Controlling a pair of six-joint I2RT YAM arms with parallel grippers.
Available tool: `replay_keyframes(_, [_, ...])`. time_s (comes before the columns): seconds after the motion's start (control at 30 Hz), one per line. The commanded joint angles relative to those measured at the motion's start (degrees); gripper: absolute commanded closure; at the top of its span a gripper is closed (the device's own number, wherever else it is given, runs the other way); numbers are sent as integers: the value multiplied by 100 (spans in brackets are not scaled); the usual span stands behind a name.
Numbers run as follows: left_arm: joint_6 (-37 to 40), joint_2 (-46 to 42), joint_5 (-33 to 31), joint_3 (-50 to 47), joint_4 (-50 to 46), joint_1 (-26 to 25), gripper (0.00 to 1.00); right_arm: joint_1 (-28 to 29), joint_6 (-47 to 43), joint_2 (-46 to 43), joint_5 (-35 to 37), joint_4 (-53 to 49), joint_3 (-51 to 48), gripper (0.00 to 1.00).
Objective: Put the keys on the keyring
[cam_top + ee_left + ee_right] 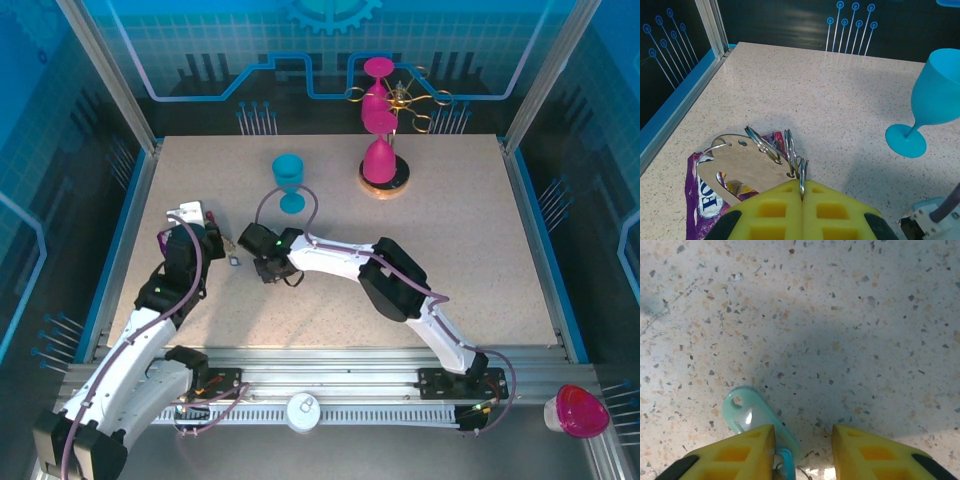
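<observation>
Two arms: both reach in to the left-middle of the bench (450, 240), and from the top camera their wrists sit just beside each other.
Left end effector (801, 189): clenched. The yellow pads are pressed together with a thin metal loop pinched right in the seam.
Keyring (771, 146): that pinched loop is part of it. A handful of silvery wire rings stand up just past the pads, fanning toward 11 o'clock in the left wrist view.
Beige oval strap (742, 165): joined to the rings and runs off toward 9 o'clock, passing over the purple packet (702, 197). Honestly can't tell if it's touching the packet or hanging just above it.
Right end effector (802, 437): released, pointing straight down, pads apart with the lower end of a teal key head between them.
Keys (747, 412): one pale teal plastic head with a small hole lies flat on the bench at about 8 o'clock in the right wrist view. Its lower end is tucked against the pad at 7 o'clock, and a bit of brighter blue peeks out just below it. The metal blade is hidden, so no idea how it lies.
Blue goblet (290, 180): upright, at 12 o'clock from the two end effectors, near but not touching.
Pink goblets (380, 150): stacked on a round stand at the far side, around 1 o'clock, well apart from everything else.
Pink-topped cup (578, 410): off the bench on the rail at 5 o'clock.
</observation>
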Motion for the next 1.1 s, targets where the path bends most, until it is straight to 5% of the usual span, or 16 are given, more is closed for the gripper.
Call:
replay_keyframes(0.0, [116,-96,1,-72,271,62,100,67,58,170,277,-595,187,69])
replay_keyframes(0.67, [262,-13,316,-114,362,62,100,8,-193,-1485,777,-650,-2061,92])
replay_keyframes(0.9, [197,39,655,-116,425,62,100,-156,-80,-1944,602,-681,-2756,89])
replay_keyframes(1.07, [208,92,802,-126,473,62,100,-190,-74,-2017,436,-681,-2654,74])
